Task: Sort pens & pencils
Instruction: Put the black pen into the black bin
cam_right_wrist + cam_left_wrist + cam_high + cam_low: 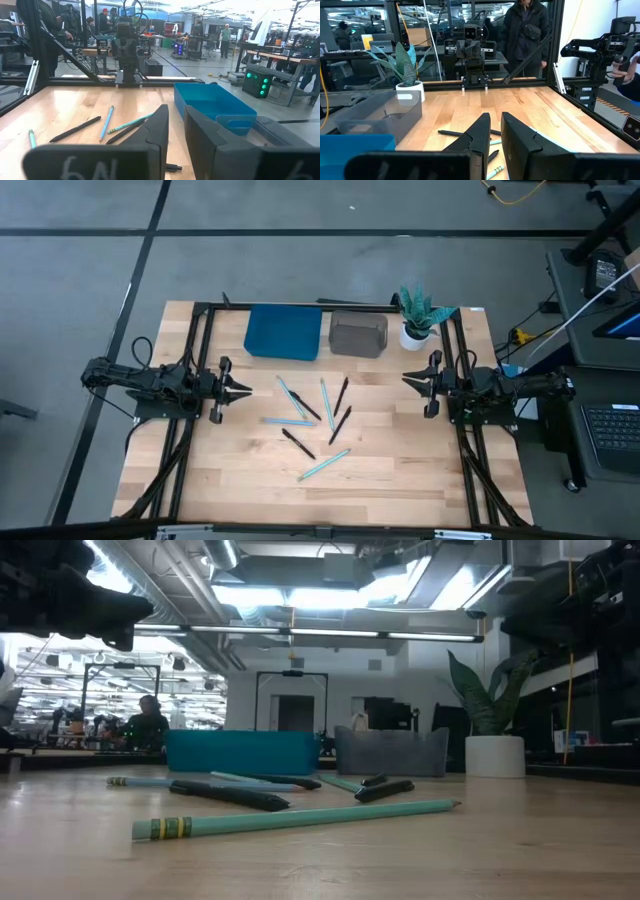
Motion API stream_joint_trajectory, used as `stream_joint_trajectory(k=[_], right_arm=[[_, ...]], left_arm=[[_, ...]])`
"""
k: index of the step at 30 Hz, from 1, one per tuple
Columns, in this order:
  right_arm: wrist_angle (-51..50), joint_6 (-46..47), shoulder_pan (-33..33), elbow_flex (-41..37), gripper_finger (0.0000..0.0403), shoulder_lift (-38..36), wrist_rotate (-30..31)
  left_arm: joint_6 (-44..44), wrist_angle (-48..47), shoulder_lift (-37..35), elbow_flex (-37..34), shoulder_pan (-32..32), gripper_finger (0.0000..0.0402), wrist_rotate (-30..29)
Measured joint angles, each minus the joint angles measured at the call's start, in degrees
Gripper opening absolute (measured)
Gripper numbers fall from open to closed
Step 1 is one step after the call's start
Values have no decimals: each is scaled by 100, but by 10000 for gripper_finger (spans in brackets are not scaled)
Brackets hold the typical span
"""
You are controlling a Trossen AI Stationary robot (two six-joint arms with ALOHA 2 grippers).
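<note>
Pens (337,412) and pencils (296,421) scattered loose and intermixed at mid-tabletop (240,480), none yet sorted; whole task judged still ahead. Counted from overhead: four black pens, about four light-blue pencils, some crossing one another. Blue bin (283,332) and grey bin (358,334) side by side near far edge, apparently empty. Left gripper (243,389) parked at left edge, right gripper (409,381) at right edge, fingers of both slightly parted, grasping nothing.
</note>
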Motion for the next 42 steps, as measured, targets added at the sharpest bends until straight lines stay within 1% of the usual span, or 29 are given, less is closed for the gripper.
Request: stream_joint_trajectory(k=[15, 21, 25, 30, 40, 42], right_arm=[[-1, 42, 0, 0, 63, -1, -2], [-2, 327, 1, 0, 63, 0, -2], [-1, 603, -1, -1, 63, -1, -4], [-2, 882, -1, -2, 63, 0, -7], [-2, 886, -1, -1, 63, -2, -40], [-2, 886, 1, -1, 63, 0, -95]], left_arm=[[35, 15, 0, -1, 0, 41, 0], [34, 14, 0, 0, 0, 41, 0], [310, 41, 0, 0, 0, 41, -2], [298, 38, 0, -1, 0, 41, -2], [326, 67, 0, 0, 0, 41, -4], [188, 111, 0, 0, 0, 41, -2]])
